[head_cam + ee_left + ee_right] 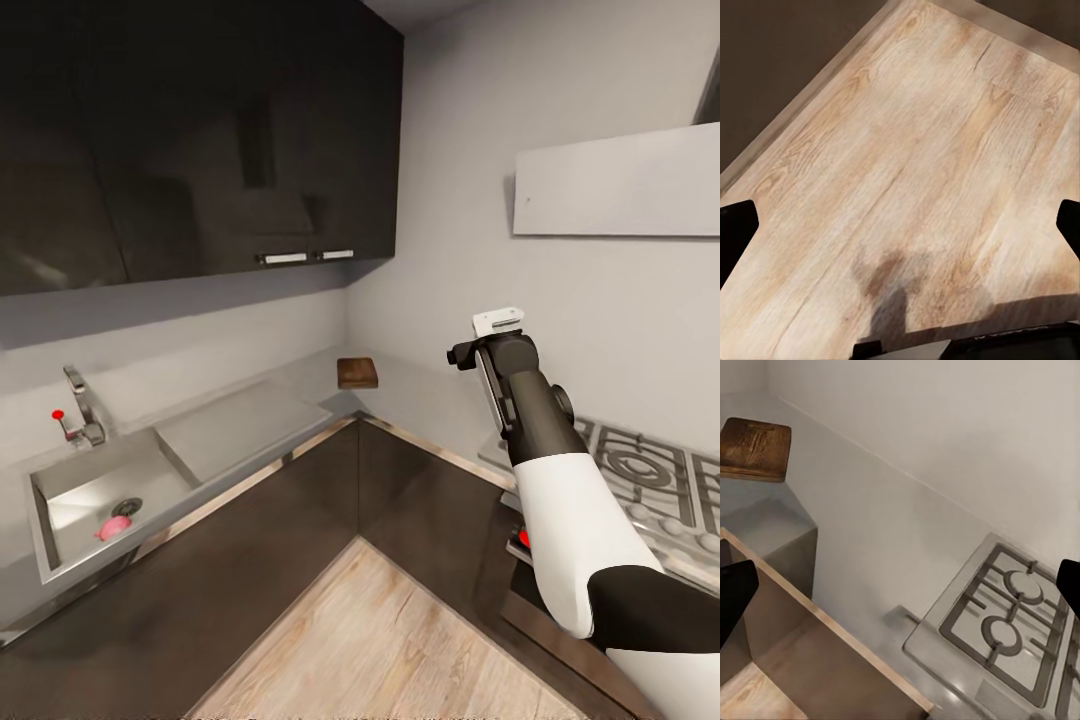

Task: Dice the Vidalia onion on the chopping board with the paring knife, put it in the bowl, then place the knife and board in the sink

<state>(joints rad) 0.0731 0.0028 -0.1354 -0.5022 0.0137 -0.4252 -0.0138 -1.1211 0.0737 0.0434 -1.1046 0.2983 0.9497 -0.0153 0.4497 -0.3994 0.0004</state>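
The Vidalia onion (112,527), a small pink ball, lies in the sink (70,480) beside the round drain, at the left of the head view. The dark brown chopping board (357,373) (751,448) rests on the grey countertop (425,400) in the far corner. My right gripper (900,592) is open and empty, held high over the counter between board and hob. My left gripper (900,225) is open and empty above the wooden floor. A small red spot (523,539) peeks out beside my right arm (560,490); I cannot tell what it is. The bowl is out of view.
A curved steel tap (85,405) with a red knob (58,414) stands behind the sink. A gas hob (650,470) (1009,630) sits on the right counter run. Dark wall cabinets (200,140) hang above. Light wooden floor (380,640) fills the L-shaped corner.
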